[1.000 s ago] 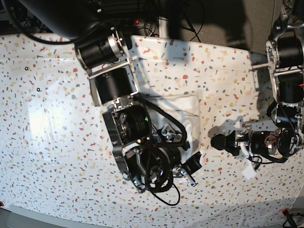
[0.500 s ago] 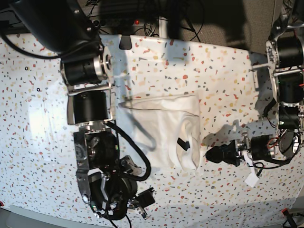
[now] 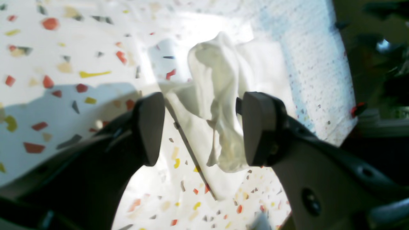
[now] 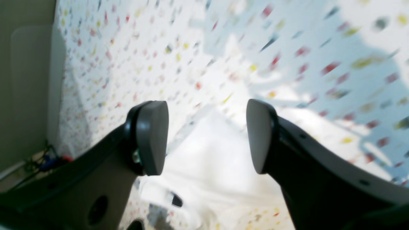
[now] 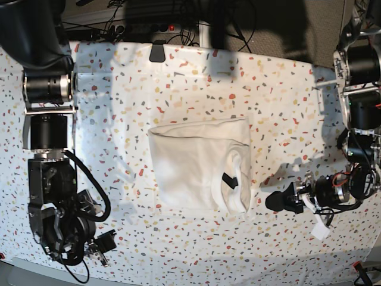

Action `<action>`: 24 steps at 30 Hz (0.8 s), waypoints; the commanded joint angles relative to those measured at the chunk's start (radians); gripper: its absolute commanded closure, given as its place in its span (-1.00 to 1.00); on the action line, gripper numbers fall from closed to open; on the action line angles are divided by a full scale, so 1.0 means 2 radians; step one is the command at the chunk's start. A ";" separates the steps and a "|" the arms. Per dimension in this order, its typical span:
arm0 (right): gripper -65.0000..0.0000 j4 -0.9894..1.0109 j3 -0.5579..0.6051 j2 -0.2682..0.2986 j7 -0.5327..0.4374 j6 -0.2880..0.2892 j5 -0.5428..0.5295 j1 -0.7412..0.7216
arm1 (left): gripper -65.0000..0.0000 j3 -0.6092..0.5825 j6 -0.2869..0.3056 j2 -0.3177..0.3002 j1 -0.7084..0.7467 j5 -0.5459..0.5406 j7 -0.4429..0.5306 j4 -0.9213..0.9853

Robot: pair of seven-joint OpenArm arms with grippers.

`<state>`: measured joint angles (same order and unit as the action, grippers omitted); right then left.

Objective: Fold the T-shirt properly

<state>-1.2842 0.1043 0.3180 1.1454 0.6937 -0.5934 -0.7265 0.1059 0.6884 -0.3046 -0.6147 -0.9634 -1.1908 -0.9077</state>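
The T-shirt (image 5: 199,164) lies folded into a compact white rectangle near the middle of the terrazzo-speckled table cover (image 5: 286,95), and everything else I place against it. Its small black neck label (image 5: 229,179) shows on the side of the fold that faces my left arm, where the cloth bunches into a rounded, thicker edge. My left pincer (image 5: 275,201) hangs low just off that bunched edge, apart from the cloth, with its dark fingers aimed toward the shirt. Through my left wrist camera the pincer (image 3: 203,127) is spread wide, nothing pinched; between the two pads (image 3: 150,127) I see a crumpled ridge of the T-shirt (image 3: 217,95) lying on the cover beyond them, not held. My right pincer (image 5: 102,245) sits well away from the shirt, off its opposite side and toward the near edge of the cover. From my right wrist camera that pincer (image 4: 207,137) is also spread, empty, its pads (image 4: 153,137) framing a blurred view of the white T-shirt (image 4: 211,163) below, with the black label (image 4: 176,200) just visible at the bottom of the fold.
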 commanded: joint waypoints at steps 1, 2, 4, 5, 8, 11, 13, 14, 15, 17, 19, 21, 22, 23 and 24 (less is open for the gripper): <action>-0.17 -0.009 -0.009 0.012 -0.002 0.002 -0.012 -0.014 | -0.14 0.002 0.005 -0.006 -0.017 -0.009 0.009 -0.020; -0.17 -0.009 -0.018 0.020 -0.002 0.002 -0.027 -0.013 | -0.14 0.002 0.005 -0.006 -0.017 -0.002 0.011 -0.031; -0.17 -0.009 -0.046 0.030 -0.002 0.002 -0.054 -0.010 | -0.14 0.002 0.005 -0.006 -0.017 0.020 0.020 -0.053; -0.17 -0.009 -0.064 0.034 -0.002 0.002 -0.064 -0.010 | -0.14 0.002 0.005 -0.006 -0.017 0.032 0.025 -0.064; -0.17 -0.009 -0.130 0.039 -0.001 0.002 -0.074 -0.006 | -0.14 0.002 -0.004 -0.006 -0.012 0.059 0.029 -0.105; -0.17 -0.010 -0.166 0.049 -0.001 0.002 -0.070 0.013 | -0.14 0.002 -0.006 -0.006 0.006 0.069 0.023 -0.162; -0.17 -0.010 -0.167 0.061 -0.001 0.002 -0.070 0.036 | -0.14 0.002 -0.016 -0.006 0.026 0.068 0.022 -0.205; -0.17 -0.010 -0.165 0.067 -0.001 0.002 -0.070 0.048 | -0.14 0.002 -0.019 -0.006 0.037 0.068 0.022 -0.228; -0.17 -0.010 -0.163 0.073 -0.001 0.002 -0.070 0.060 | -0.14 0.002 -0.024 -0.006 0.048 0.069 0.022 -0.251; -0.17 -0.011 -0.163 0.085 -0.001 0.002 -0.072 0.083 | -0.14 0.002 -0.035 -0.006 0.071 0.069 0.020 -0.299; -0.17 -0.021 -0.163 0.095 -0.001 0.002 -0.075 0.107 | -0.14 0.002 -0.041 -0.006 0.096 0.069 0.016 -0.345; -0.17 -0.042 -0.164 0.103 -0.001 0.002 -0.086 0.133 | -0.14 0.002 -0.044 -0.006 0.124 0.068 0.017 -0.382; -0.17 -0.056 -0.164 0.108 -0.001 0.002 -0.095 0.145 | -0.14 0.002 -0.046 -0.006 0.137 0.068 0.019 -0.396; -0.17 -0.071 -0.165 0.113 -0.001 0.002 -0.103 0.159 | -0.14 0.002 -0.050 -0.006 0.149 0.068 0.020 -0.409; -0.17 -0.087 -0.165 0.117 -0.001 0.002 -0.110 0.172 | -0.14 0.002 -0.059 -0.006 0.161 0.068 0.020 -0.420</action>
<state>-1.4418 -0.2203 0.5320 1.1419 0.6937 -0.8009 -0.3515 0.1040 0.5678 -0.3046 -0.2626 -0.8108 -1.1782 -1.7298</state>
